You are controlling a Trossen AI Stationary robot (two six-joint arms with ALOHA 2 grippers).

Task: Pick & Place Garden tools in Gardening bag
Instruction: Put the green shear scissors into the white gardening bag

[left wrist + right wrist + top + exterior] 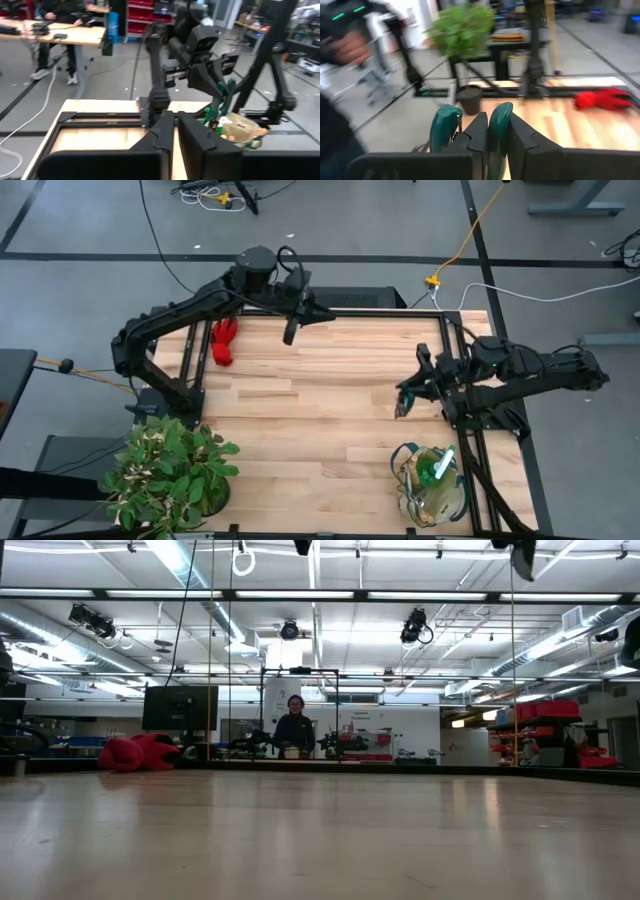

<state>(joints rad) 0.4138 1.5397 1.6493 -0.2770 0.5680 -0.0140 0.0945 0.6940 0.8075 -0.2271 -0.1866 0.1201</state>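
Observation:
The red gloves lie on the table at its far left, also in the low view. The beige gardening bag stands at the near right with a green-and-white item sticking out of it. My right gripper hovers over the table's right part, beyond the bag, shut on a tool with teal-green handles, seemingly the pruning shears. My left gripper is shut and empty, above the table's far edge near the middle. No trowels or rakes show outside the bag. My right gripper pinches one teal-green handle of the tool between its two fingers. The other handle stands outside the fingers. The tool is lifted clear of the table, its dark end below the fingers.
A leafy potted plant stands at the near left corner. Black frame rails run along the table's far and right edges. A person stands in the room beyond the table.

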